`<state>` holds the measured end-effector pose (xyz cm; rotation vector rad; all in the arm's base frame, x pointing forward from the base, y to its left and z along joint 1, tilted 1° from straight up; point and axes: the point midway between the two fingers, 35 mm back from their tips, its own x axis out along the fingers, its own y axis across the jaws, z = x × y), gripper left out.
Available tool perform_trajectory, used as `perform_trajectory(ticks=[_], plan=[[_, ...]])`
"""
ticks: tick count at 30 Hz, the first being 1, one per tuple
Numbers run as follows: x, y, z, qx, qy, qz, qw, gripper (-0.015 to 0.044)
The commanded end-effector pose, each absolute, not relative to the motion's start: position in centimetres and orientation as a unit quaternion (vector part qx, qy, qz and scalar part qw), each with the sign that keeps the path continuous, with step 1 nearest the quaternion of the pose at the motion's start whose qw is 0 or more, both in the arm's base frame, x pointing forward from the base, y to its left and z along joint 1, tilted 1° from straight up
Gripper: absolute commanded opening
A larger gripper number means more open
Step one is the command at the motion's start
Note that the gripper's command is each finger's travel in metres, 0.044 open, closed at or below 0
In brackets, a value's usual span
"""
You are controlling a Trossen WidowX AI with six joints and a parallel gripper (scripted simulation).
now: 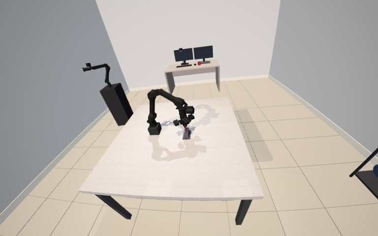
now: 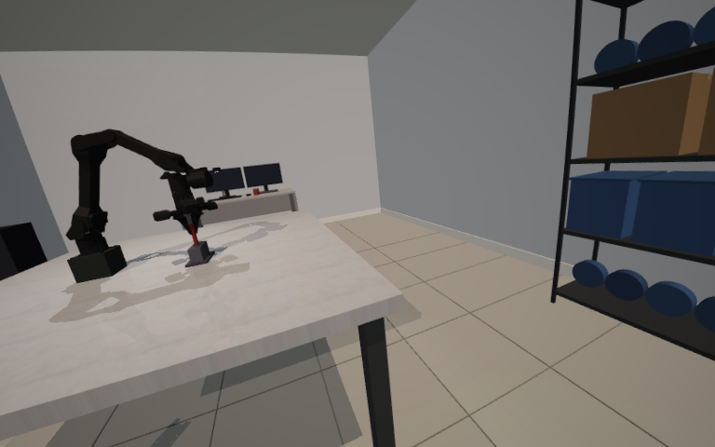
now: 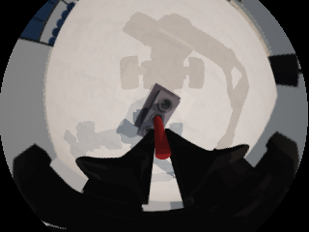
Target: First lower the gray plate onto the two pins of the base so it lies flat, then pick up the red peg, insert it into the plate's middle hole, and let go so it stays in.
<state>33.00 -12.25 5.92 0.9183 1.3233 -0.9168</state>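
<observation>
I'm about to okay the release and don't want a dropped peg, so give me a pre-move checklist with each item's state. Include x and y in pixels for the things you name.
Gripper (image 1: 185, 125) (image 2: 193, 223) (image 3: 158, 131) shut on the red peg (image 1: 185, 128) (image 2: 194, 234) (image 3: 161, 140): ok
Gray plate (image 1: 186, 134) (image 2: 198, 252) (image 3: 165, 92) on the base: ok
Plate fully flat on both pins: cannot tell
Peg's lower end at the middle hole: ok
Peg seated deep enough to stay in: cannot tell
Peg upright: not ok, it leans

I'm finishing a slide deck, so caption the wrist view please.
The gripper grips the red peg, its far end over the gray plate.
</observation>
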Motion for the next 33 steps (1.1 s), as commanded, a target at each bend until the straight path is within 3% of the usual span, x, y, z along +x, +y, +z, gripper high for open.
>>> perform_trajectory(ticks=[1,33], plan=[[33.01,-12.26,5.96,0.396,0.571,-0.395,0.601,0.0000],[33.04,-12.21,5.67,0.396,0.571,-0.395,0.601,0.0000]])
